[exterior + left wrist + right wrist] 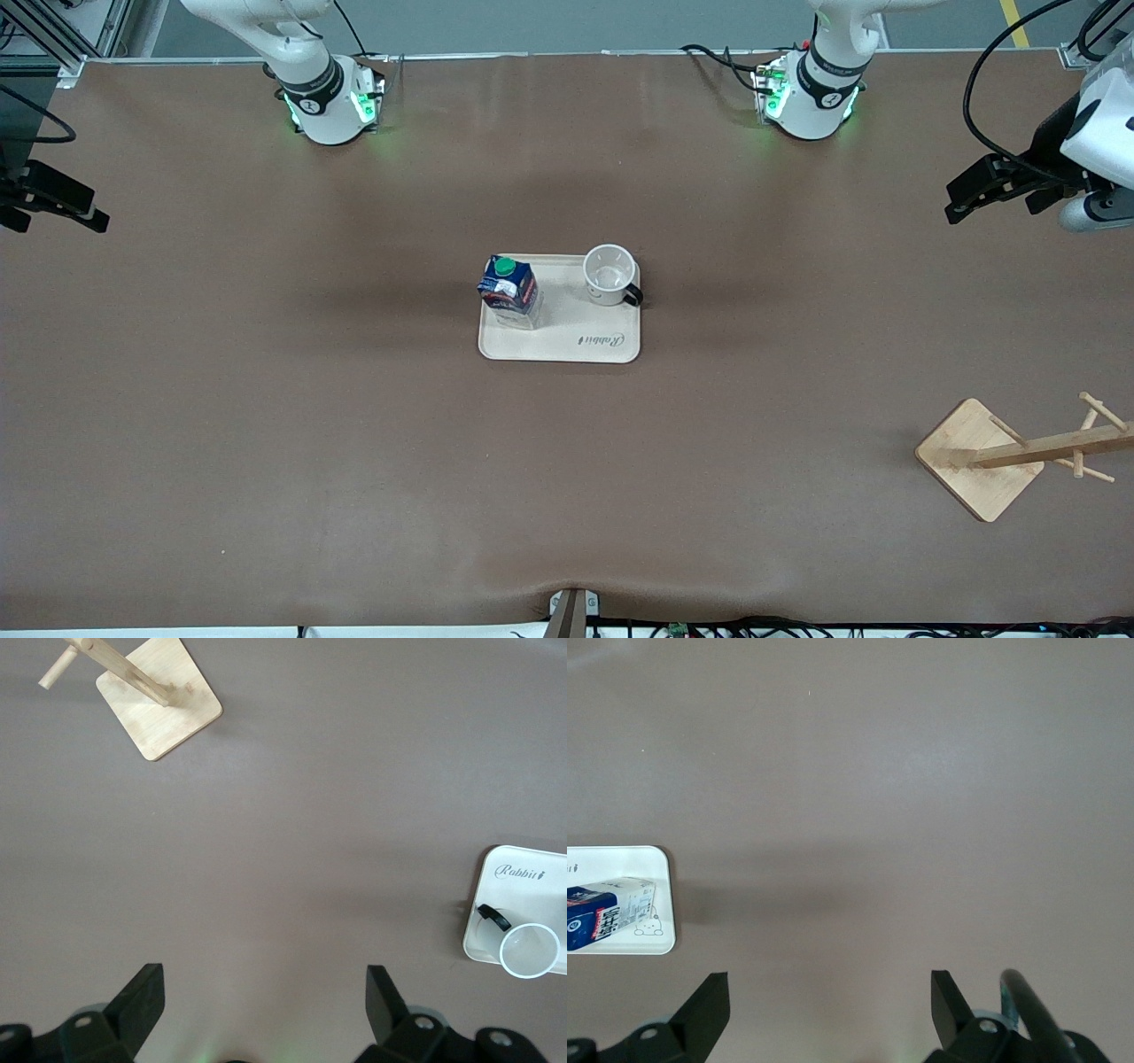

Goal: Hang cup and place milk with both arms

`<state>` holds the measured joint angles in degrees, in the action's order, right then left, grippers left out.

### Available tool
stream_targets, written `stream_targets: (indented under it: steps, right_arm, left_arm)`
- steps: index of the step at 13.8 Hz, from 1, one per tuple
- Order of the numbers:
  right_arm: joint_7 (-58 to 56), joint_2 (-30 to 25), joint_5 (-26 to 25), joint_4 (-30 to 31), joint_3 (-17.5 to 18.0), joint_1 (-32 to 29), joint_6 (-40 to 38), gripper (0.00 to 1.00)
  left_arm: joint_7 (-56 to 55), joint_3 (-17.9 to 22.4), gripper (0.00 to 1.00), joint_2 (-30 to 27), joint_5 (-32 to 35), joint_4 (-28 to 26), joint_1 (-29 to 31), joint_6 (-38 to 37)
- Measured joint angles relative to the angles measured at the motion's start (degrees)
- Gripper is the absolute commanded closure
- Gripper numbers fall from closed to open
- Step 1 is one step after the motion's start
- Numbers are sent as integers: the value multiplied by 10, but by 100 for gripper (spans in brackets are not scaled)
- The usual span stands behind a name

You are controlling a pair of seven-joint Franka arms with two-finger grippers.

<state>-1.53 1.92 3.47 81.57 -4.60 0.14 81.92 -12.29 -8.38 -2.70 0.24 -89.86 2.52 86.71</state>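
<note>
I have the cup (609,274) standing upright on the tray (576,347), mouth up, its black handle pointing toward the left arm's end of the table. The milk (509,291) stands upright on the same tray, apart from the cup, on the part toward the right arm's end, green cap on top. Both sit on the half of the tray farther from the front camera; the nearer half, with its printed lettering, is bare. The tray lies about mid-table on the brown table (266,399).

The wooden mug rack (1010,456) stands well apart from the tray, nearer the front camera and toward the left arm's end, its square base flat on the table.

The left gripper (261,997) hangs over bare table at the left arm's end, jaws spread wide with nothing between them; its wrist view catches the rack and the cup's corner of the tray. The right gripper (828,1001) is over the right arm's end, jaws likewise wide and empty. Both arms wait.
</note>
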Motion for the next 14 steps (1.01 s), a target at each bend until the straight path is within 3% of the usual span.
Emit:
stream_targets:
  steps: [9,14]
  right_arm:
    - [0,0,0,0,-3,-2,1,0]
    - [0,5,0,5,-7,-14,-8,0]
  left_arm:
    - [4,-8,0,22,0,26,-6,1]
    - [-32,-66,0,71,0,25,-54,17]
